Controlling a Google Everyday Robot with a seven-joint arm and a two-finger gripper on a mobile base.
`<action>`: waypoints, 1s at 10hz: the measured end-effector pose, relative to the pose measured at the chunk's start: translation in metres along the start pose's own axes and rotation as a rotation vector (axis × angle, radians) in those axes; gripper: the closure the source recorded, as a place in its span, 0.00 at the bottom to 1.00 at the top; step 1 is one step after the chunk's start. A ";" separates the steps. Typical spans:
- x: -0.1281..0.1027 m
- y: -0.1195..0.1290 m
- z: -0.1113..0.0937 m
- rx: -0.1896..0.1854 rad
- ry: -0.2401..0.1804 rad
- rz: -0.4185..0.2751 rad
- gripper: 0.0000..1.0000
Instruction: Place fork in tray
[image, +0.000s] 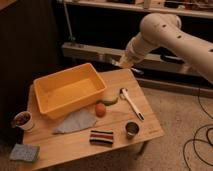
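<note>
Tray (70, 93) lies near the raised end effector (121, 62), which is most likely holding something.

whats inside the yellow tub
The tub shows a bare yellow floor, nothing lying on it. Its near wall hides a strip of floor along the front. The gripper is above the far edge of the table, outside the tub.

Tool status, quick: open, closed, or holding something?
Tool: nearly closed, most likely holding something; it hangs over the far edge of the table, right of the yellow tray.
</note>
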 end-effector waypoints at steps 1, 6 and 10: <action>-0.031 0.004 -0.005 -0.009 -0.056 -0.033 0.88; -0.140 0.011 0.012 -0.054 -0.256 -0.158 0.88; -0.205 0.045 0.093 -0.119 -0.324 -0.240 0.88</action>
